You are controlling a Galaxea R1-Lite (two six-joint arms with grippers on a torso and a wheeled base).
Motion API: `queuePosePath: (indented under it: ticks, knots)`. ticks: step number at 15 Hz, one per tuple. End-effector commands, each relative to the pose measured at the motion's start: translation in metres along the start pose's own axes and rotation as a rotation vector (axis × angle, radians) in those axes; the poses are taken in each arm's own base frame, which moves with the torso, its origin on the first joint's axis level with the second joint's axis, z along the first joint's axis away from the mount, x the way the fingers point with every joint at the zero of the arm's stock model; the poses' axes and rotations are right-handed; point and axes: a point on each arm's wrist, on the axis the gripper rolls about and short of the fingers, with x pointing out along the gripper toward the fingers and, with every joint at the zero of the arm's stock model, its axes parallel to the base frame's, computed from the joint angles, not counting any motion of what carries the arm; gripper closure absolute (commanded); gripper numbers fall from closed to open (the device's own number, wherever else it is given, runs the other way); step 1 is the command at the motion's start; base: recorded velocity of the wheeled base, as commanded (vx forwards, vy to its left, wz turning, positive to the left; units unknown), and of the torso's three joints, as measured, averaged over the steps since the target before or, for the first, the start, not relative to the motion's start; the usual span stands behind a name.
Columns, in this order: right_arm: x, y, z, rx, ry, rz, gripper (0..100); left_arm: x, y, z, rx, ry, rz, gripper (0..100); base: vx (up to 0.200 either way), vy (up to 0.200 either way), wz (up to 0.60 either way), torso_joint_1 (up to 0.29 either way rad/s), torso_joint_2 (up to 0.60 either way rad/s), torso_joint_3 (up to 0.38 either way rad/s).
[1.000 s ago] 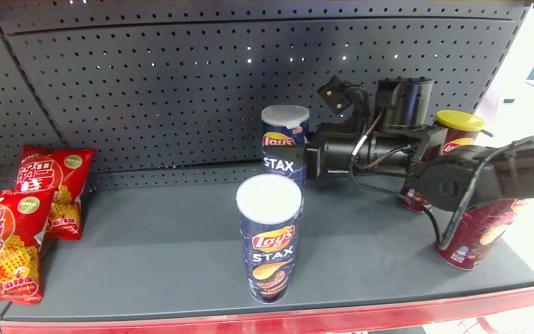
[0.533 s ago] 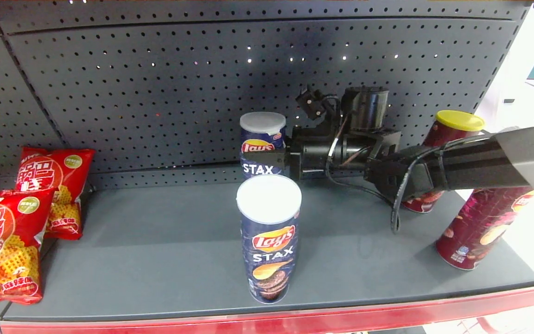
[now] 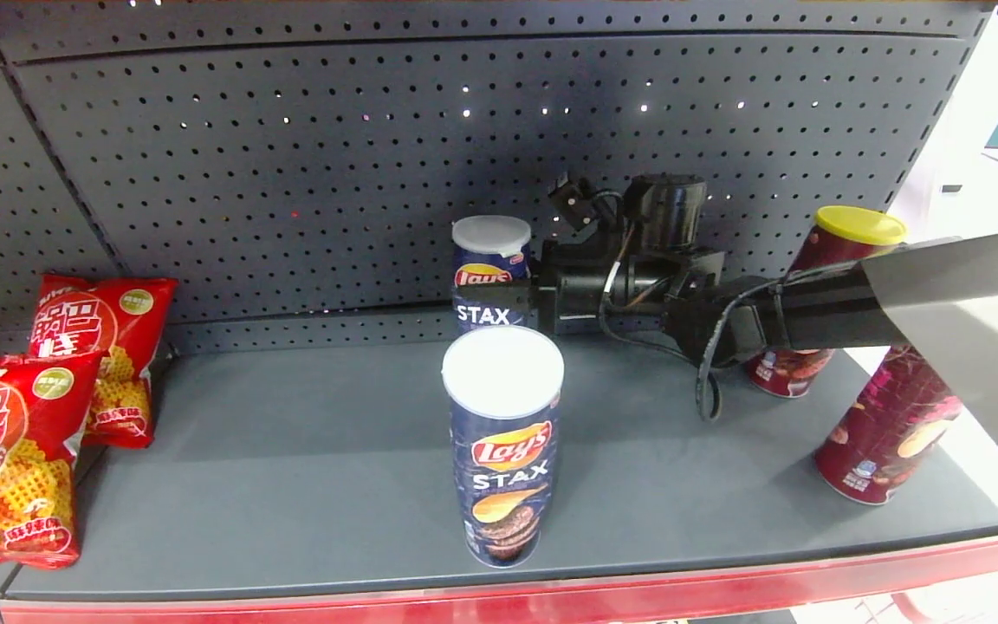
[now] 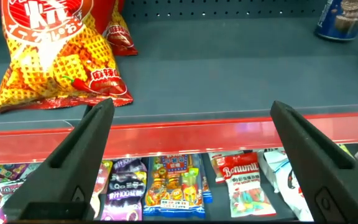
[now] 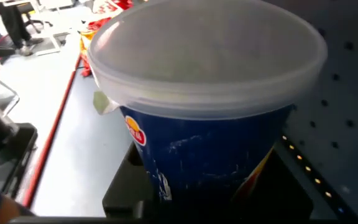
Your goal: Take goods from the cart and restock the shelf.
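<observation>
Shelving is pictured from the head view: a grey pegboard back panel [image 3: 291, 173] is set behind a grey shelf [image 3: 291, 485] edged in red. The right arm [image 3: 811, 312] is stretched in across the shelf's right half. Two red snack bags [image 3: 5, 451] are propped at the left end of the shelf, one behind the other. At the right end, a red can [image 3: 884, 442] is stood near the front edge, and a second red can [image 3: 854, 238], capped in yellow, is placed behind it, close to the panel; both are partly hidden by the arm. A blue can of chips [image 3: 503, 442] is stood upright near the middle front of the shelf. Directly behind it, just before the panel, a second blue can [image 3: 490, 269] is held upright. It is gripped at mid-height by the right tool [image 3: 497, 296], whose fingers are clamped against its walls. The can's foot is hidden by the front can, so contact with the shelf cannot be told. Its clear plastic lid [image 5: 210, 56] is seen close up in the right wrist view. The left tool [image 4: 191, 143] is held low before the shelf's red edge, fingers spread wide with nothing between them. Packets of sweets [image 4: 179, 186] are shown on the level below.
</observation>
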Motion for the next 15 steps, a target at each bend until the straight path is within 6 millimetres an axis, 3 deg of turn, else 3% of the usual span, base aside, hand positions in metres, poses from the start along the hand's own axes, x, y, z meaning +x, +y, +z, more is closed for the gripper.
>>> queuePosePath:
  ticks: [1, 9, 10, 15]
  knots:
    - [-0.003, -0.004, -0.002, 0.002, 0.002, -0.009, 100, 0.000, 0.000, 0.000, 0.000, 0.000, 0.000, 0, 0.000, 0.000, 0.00, 0.000, 0.00, 0.000]
    - [-0.010, 0.007, -0.012, -0.018, 0.032, 0.043, 100, 0.000, 0.000, 0.000, 0.000, 0.000, 0.000, 0, 0.000, 0.000, 0.00, 0.000, 0.00, 0.000]
    - [-0.010, 0.007, -0.013, -0.021, 0.032, 0.042, 0, 0.000, 0.000, 0.000, 0.000, 0.000, 0.000, 0, 0.000, 0.000, 0.00, 0.000, 0.00, 0.000]
    - [-0.013, 0.006, -0.011, -0.028, 0.032, 0.036, 0, 0.000, 0.000, 0.000, 0.000, 0.000, 0.000, 0, 0.000, 0.000, 0.00, 0.000, 0.00, 0.000]
